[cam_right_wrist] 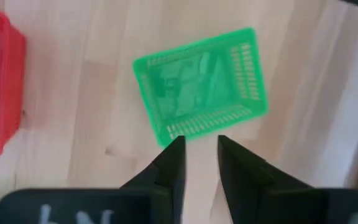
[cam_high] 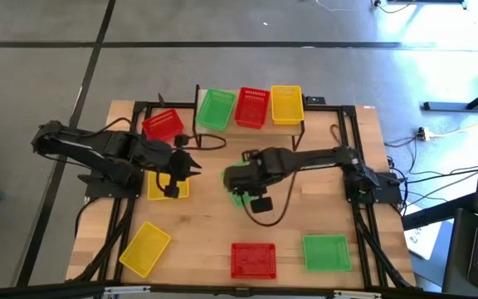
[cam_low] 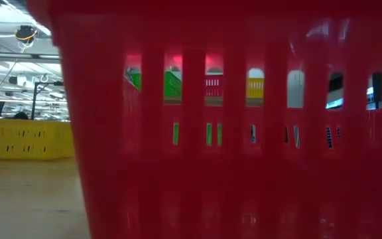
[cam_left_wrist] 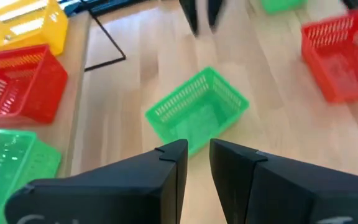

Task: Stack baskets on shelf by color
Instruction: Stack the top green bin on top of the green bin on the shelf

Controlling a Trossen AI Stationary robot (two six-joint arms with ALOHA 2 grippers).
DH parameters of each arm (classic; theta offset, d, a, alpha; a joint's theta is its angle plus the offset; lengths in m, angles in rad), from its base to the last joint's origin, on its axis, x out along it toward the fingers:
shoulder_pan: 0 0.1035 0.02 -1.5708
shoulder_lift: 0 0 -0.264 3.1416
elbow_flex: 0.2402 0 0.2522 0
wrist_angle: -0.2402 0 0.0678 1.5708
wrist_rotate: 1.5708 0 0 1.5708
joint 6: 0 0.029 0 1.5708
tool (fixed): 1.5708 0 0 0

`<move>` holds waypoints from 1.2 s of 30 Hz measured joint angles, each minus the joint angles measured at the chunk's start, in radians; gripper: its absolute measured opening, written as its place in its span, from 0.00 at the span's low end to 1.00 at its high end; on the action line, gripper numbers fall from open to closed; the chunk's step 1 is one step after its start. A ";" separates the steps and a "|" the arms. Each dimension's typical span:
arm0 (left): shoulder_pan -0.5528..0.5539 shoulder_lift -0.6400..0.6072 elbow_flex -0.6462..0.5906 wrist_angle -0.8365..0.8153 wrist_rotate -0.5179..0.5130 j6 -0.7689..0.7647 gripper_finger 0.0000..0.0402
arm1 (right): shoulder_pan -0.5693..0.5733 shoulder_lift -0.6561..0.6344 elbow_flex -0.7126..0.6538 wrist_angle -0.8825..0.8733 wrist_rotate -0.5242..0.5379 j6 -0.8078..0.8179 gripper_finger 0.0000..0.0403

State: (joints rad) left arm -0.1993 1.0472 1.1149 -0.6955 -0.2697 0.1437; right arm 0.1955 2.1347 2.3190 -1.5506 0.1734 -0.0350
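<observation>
Hanging over the middle of the table (cam_high: 305, 208) with the right hand (cam_right_wrist: 197, 140), fingers parted a little and pinching nothing. Looking straight down on the loose green basket (cam_right_wrist: 197, 87), sitting upright and open-side up just past the fingertips. Lying with its long axis across the line of the fingers, turned slightly askew, 1 long rim nearest the tips. Judging the right hand the nearer of the 2: practically on top of the basket, needing only to drop and close on that near rim.

Waiting with the left hand (cam_left_wrist: 197, 146) just beside, likewise spread narrowly and empty, hovering above a yellow basket (cam_high: 168, 187) and facing the same green basket from the other side.

Showing bright green mesh walls with thin slots, shallow, nothing inside.

Aiming, by judgement, for the shelf (cam_high: 305, 116) at the far edge of the table, already carrying 3 baskets in a row: green (cam_high: 216, 108), red (cam_high: 252, 106), yellow (cam_high: 286, 104). Reckoning the green one at the shelf's left end as the stacking place, lying away from the right hand's base and slightly across, so calling for a lift and a reach forward.
</observation>
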 joint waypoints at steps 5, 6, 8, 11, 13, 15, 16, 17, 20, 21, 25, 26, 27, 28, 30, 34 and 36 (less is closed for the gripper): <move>0.019 0.047 0.000 -0.004 0.054 0.110 0.15 | 0.000 -0.126 -0.036 -0.015 -0.005 0.087 0.22; 0.024 0.059 0.000 -0.002 0.056 0.128 0.15 | 0.000 -0.145 -0.036 -0.015 -0.006 0.097 0.22; 0.032 0.089 0.001 0.021 0.063 0.158 0.15 | 0.003 -0.190 -0.038 -0.009 -0.006 0.112 0.22; 0.049 0.153 0.000 0.027 0.093 0.186 0.15 | 0.003 -0.264 -0.037 -0.004 -0.006 0.137 0.22; 0.062 0.212 0.001 0.059 0.121 0.205 0.15 | 0.003 -0.307 -0.037 -0.004 -0.007 0.157 0.22; 0.071 0.272 -0.001 0.071 0.145 0.245 0.15 | 0.004 -0.349 -0.038 -0.004 -0.008 0.165 0.22; 0.074 0.300 0.000 0.098 0.158 0.277 0.15 | 0.006 -0.373 -0.038 -0.003 -0.008 0.165 0.22; 0.076 0.324 0.000 0.098 0.172 0.312 0.15 | 0.006 -0.394 -0.038 -0.001 -0.008 0.165 0.22; 0.082 0.409 0.000 0.136 0.185 0.399 0.15 | 0.006 -0.454 -0.037 0.008 -0.008 0.166 0.22; 0.084 0.432 0.000 0.133 0.183 0.423 0.15 | 0.006 -0.467 -0.037 0.013 -0.009 0.165 0.22; 0.084 0.514 0.000 0.190 0.183 0.512 0.15 | 0.006 -0.522 -0.038 0.016 -0.009 0.161 0.22; 0.084 0.532 0.000 0.205 0.183 0.528 0.15 | 0.006 -0.537 -0.038 0.014 -0.009 0.161 0.22; 0.084 0.551 0.000 0.235 0.184 0.543 0.15 | 0.006 -0.547 -0.038 0.010 -0.009 0.162 0.22; 0.084 0.568 0.001 0.256 0.183 0.556 0.15 | 0.006 -0.554 -0.038 0.007 -0.009 0.161 0.22; 0.084 0.597 0.001 0.261 0.179 0.584 0.15 | 0.006 -0.570 -0.038 0.007 -0.009 0.161 0.22; 0.087 0.644 0.000 0.270 0.179 0.635 0.15 | 0.006 -0.595 -0.038 -0.002 -0.009 0.160 0.22; 0.090 0.660 0.000 0.275 0.180 0.651 0.15 | 0.006 -0.598 -0.038 -0.005 -0.009 0.160 0.22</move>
State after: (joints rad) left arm -0.1098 1.7069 1.1152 -0.4200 -0.0901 0.7950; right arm 0.2016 1.5364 2.2810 -1.5558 0.1646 0.1249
